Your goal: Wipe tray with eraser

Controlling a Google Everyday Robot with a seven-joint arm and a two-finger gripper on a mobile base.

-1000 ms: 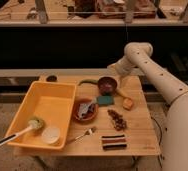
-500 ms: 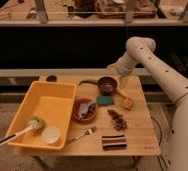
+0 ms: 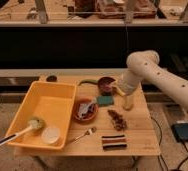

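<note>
A wooden table (image 3: 142,135) holds a big yellow tray (image 3: 47,102) on its left side, with a green-headed brush (image 3: 17,134) and a white disc (image 3: 50,134) lying inside. The robot's arm (image 3: 152,75) reaches in from the right, and its gripper (image 3: 118,91) hovers just beside the far brown bowl (image 3: 106,85); whether it is open or closed cannot be told. A second bowl (image 3: 85,111) sits next to the tray, near a teal sponge (image 3: 105,100). The striped eraser (image 3: 113,142) lies flat near the table's front edge, apart from the tray, with a fork (image 3: 83,135) to its left.

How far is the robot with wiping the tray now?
Nothing looks done yet: the eraser lies at the front of the table, outside the tray. In hand: the gripper hangs near the teal sponge, far from the eraser. Left: pick the eraser up and wipe the tray.
</note>
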